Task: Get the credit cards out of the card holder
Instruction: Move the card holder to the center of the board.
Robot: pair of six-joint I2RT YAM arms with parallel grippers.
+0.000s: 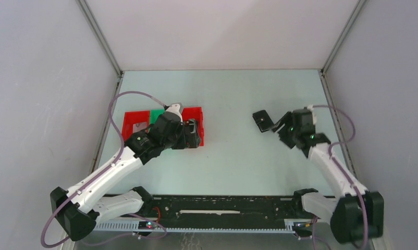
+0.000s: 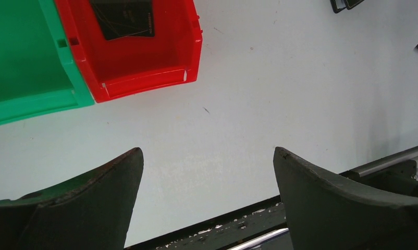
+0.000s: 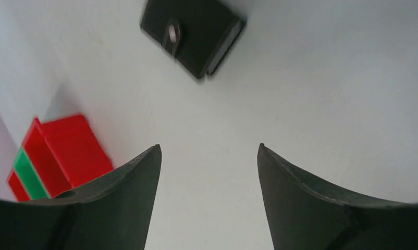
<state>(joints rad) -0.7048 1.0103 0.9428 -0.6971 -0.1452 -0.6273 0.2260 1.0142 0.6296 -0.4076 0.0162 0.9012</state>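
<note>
Both my hands are open and empty. My right hand [image 3: 208, 148] hangs just short of the card holder [image 3: 194, 31], which lies folded shut on the bench [image 3: 311, 104]. My left hand [image 2: 208, 151] hovers near the red tray [image 2: 144, 78], where a dark flat piece, possibly a credit card [image 2: 122, 18], lies. The holder looks light, thin and slick; I'd pinch across its layered edge, beside the tab [image 3: 171, 32].
</note>
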